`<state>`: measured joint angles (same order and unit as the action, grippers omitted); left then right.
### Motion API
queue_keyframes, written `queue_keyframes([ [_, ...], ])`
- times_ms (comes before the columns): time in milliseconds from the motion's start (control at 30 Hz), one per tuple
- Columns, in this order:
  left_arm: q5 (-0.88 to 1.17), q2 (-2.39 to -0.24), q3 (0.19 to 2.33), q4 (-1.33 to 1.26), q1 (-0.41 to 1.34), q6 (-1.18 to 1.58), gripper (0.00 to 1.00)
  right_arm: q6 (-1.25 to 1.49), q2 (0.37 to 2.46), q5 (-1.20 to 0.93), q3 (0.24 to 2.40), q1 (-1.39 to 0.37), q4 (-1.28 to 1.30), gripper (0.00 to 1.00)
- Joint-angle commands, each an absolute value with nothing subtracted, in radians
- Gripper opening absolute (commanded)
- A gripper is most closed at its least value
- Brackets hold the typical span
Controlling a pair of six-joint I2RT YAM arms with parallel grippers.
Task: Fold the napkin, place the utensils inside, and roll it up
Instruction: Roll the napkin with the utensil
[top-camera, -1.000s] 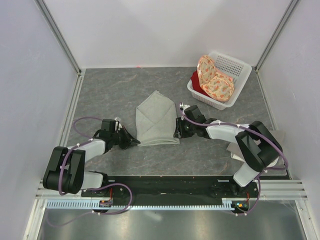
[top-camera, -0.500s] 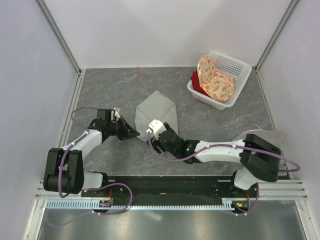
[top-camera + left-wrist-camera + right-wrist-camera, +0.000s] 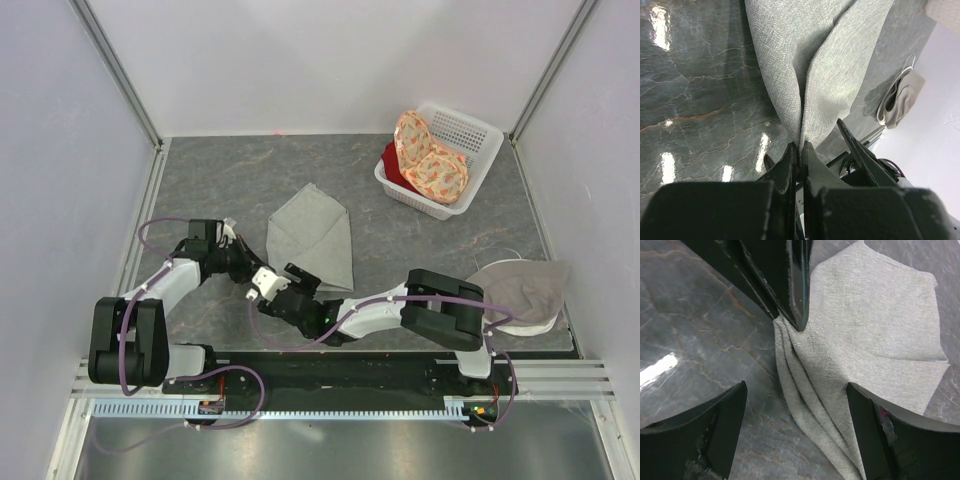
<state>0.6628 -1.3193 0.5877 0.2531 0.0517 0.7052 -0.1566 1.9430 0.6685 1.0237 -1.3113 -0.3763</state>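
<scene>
The sage-grey napkin (image 3: 315, 235) lies folded on the dark table, its near-left corner drawn into pleats. My left gripper (image 3: 252, 262) is shut on that corner; the left wrist view shows the cloth (image 3: 830, 75) pinched between the closed jaws (image 3: 800, 148). My right gripper (image 3: 288, 278) is open, low over the table just in front of the same corner. In the right wrist view its fingers (image 3: 725, 425) straddle the pleated edge of the napkin (image 3: 870, 325) without touching it, and the left gripper's fingers (image 3: 790, 285) come in from the top. No fork is in view.
A white basket (image 3: 480, 135) at the back right holds orange floral cloth (image 3: 428, 160) and red cloth. A paler beige-grey cloth (image 3: 520, 285) lies at the right edge, also in the left wrist view (image 3: 900, 100). The cell walls stand close on both sides.
My right arm has swept from the napkin's right side across its front to its near-left corner. My left gripper has lifted that corner slightly, bunching the cloth.
</scene>
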Motion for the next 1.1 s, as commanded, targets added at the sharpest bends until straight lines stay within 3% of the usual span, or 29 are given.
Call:
queue_keyframes([
  [0,0.701,-1.299,0.624,0.268,0.034,0.653,0.02,-0.164,1.991,0.764,1.069,-1.298,-0.382,0.84],
  [267,0.707,-1.301,0.626,0.278,0.002,0.640,0.02,-0.150,1.982,0.831,0.951,-1.272,-0.419,0.60],
  [433,0.712,-1.307,0.627,0.278,-0.029,0.630,0.02,-0.159,1.988,0.842,0.891,-1.272,-0.469,0.54],
  [600,0.715,-1.319,0.633,0.278,-0.034,0.604,0.02,-0.224,2.002,0.805,0.890,-1.273,-0.512,0.29],
  [700,0.703,-1.327,0.638,0.284,-0.034,0.591,0.19,-0.258,1.994,0.769,0.910,-1.270,-0.467,0.13],
  [733,0.696,-1.325,0.637,0.284,-0.032,0.591,0.41,-0.262,1.991,0.755,0.928,-1.269,-0.419,0.11],
  [833,0.622,-1.289,0.615,0.281,-0.032,0.613,0.72,-0.243,1.983,0.681,0.989,-1.255,-0.260,0.01],
  [933,0.560,-1.199,0.560,0.241,-0.034,0.658,0.80,-0.212,1.965,0.586,1.044,-1.235,-0.105,0.00],
  [1067,0.405,-1.059,0.459,0.170,-0.031,0.747,0.82,-0.149,1.948,0.421,1.135,-1.191,0.105,0.00],
])
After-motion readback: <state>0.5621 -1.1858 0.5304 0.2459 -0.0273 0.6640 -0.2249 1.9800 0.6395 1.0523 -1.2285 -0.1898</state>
